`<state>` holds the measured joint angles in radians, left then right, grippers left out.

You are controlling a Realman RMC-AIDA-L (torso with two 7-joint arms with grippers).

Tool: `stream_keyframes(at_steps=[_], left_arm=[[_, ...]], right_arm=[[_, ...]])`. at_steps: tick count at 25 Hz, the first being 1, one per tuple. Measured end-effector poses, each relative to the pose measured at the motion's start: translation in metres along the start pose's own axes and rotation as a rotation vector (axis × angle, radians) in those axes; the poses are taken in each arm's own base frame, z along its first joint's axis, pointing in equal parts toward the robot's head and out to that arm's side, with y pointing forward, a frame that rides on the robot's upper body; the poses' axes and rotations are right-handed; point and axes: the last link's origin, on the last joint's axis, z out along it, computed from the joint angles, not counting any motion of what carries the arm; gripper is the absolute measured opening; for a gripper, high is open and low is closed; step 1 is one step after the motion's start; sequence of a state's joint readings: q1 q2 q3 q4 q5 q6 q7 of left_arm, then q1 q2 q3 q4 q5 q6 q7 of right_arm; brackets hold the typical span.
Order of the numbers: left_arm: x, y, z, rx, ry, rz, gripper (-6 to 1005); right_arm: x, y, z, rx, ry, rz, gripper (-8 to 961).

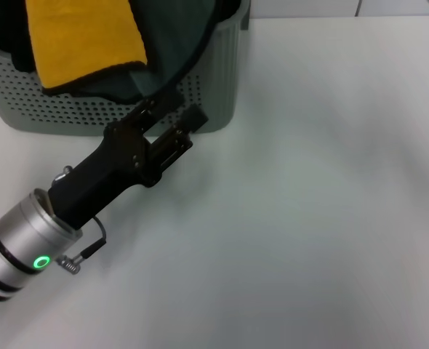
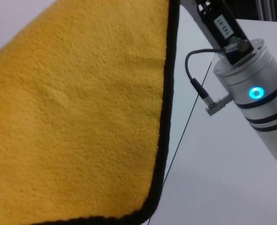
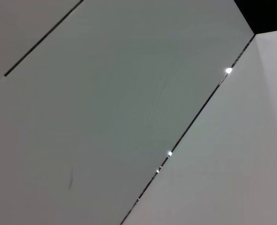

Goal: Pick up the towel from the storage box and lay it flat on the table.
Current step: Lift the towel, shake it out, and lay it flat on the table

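Left tool (image 1: 177,118) reaches to the storage box (image 1: 218,87) front wall, fingers apart, gripping nothing. The towel (image 1: 83,40) drapes over the box rim, yellow face outward, box on white table (image 1: 309,218).

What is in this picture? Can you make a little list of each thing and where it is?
towel: yellow side up, dark green part beside it, draped over the box's front edge
box: grey-green with small holes, at the table's far left
table: white, bare in front of the box
left gripper: black, at the box's front wall, just under the hanging towel edge
left arm light: green
right gripper: not in view
task: towel not yet flat on the table
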<state>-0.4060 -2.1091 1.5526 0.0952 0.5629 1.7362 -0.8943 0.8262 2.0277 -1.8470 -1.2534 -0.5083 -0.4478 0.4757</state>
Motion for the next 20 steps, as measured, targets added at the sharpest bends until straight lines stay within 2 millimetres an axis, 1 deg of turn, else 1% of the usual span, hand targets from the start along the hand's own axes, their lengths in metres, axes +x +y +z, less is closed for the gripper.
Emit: stream_keyframes(at_steps=[6, 12, 16, 20], left_arm=[[0.003, -0.004, 0.006, 0.007, 0.007, 0.008, 579], [0.009, -0.008, 0.009, 0.024, 0.043, 0.008, 579], [0.011, -0.010, 0.009, 0.034, 0.058, 0.011, 579], [0.014, -0.013, 0.004, 0.070, 0.085, 0.012, 579]], right_arm=[[-0.001, 0.008, -0.004, -0.026, -0.018, 0.010, 26], [0.007, 0.010, -0.011, -0.029, -0.010, 0.022, 26], [0.009, 0.010, -0.013, -0.027, -0.004, 0.022, 27], [0.011, 0.008, -0.015, -0.020, 0.002, 0.022, 27]])
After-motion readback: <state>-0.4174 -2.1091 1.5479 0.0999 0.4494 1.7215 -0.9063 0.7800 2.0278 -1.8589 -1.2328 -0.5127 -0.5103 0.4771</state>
